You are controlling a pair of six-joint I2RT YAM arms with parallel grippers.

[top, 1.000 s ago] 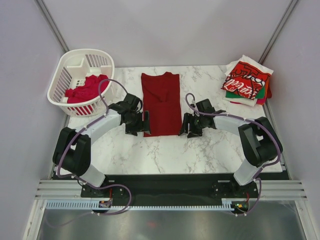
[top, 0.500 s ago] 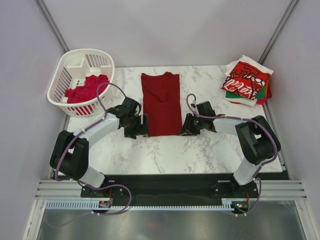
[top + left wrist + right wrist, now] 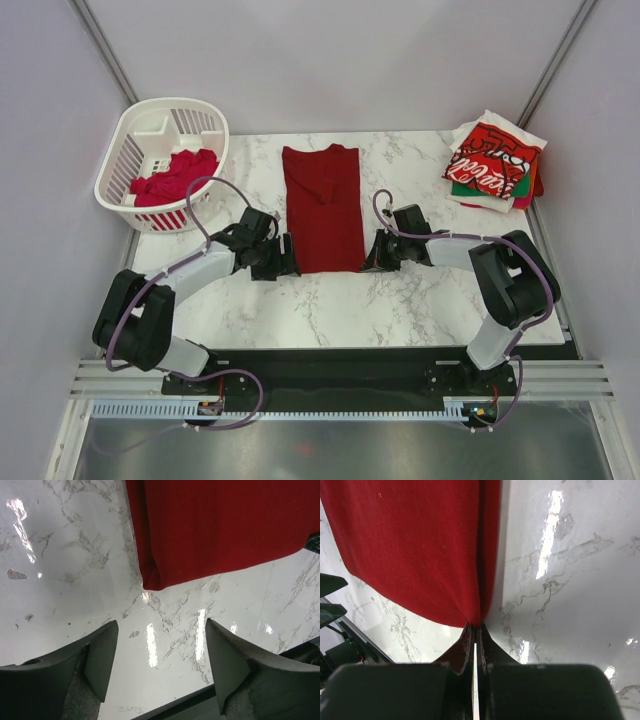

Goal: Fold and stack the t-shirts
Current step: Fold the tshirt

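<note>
One shirt (image 3: pixel 420 545) corner inside right fingers (image 3: pixel 459 655)

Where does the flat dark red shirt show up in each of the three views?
Top external: the shirt lies at centre, a long strip.
Left wrist: upper right, its near corner ahead of the open left pincer.
Right wrist: upper left, its near corner pinched by the right pincer.
Shared landmark: the marble table.
</note>
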